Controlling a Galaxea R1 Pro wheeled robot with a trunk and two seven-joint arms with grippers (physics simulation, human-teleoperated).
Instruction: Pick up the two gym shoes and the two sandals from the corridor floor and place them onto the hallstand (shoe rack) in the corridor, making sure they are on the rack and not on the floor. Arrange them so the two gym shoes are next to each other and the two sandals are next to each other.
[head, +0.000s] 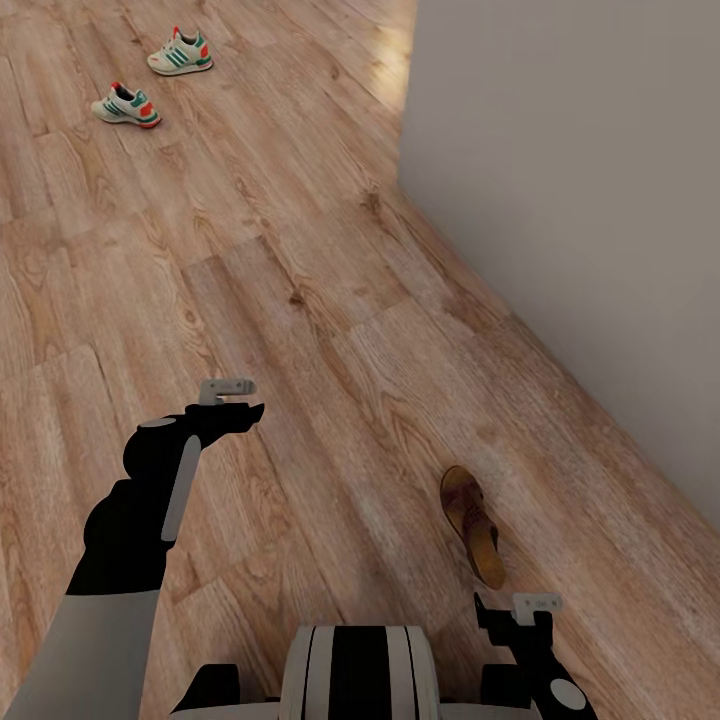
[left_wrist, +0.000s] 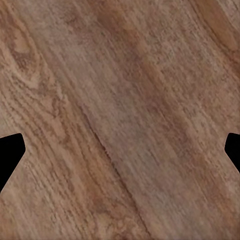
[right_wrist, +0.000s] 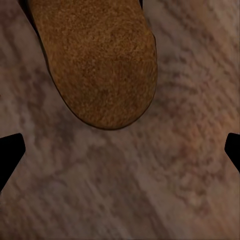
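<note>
The two gym shoes lie far ahead on the corridor floor (head: 300, 250), one (head: 181, 53) behind the other (head: 127, 105), white with teal stripes and red accents. One brown sandal (head: 473, 524) with a tan footbed lies on the floor just ahead of my right gripper (head: 520, 612). In the right wrist view the rounded end of its footbed (right_wrist: 97, 60) lies beyond the open right gripper (right_wrist: 120, 155), not between the fingertips. My left gripper (head: 235, 400) hangs open over bare planks (left_wrist: 120, 100), empty (left_wrist: 120, 155). The other sandal and the hallstand are out of view.
A plain grey wall (head: 580, 200) runs along the right side and meets the floor close to the sandal, ending at a corner further ahead. Wood planks stretch wide to the left and ahead. My trunk (head: 358, 672) sits at the bottom centre.
</note>
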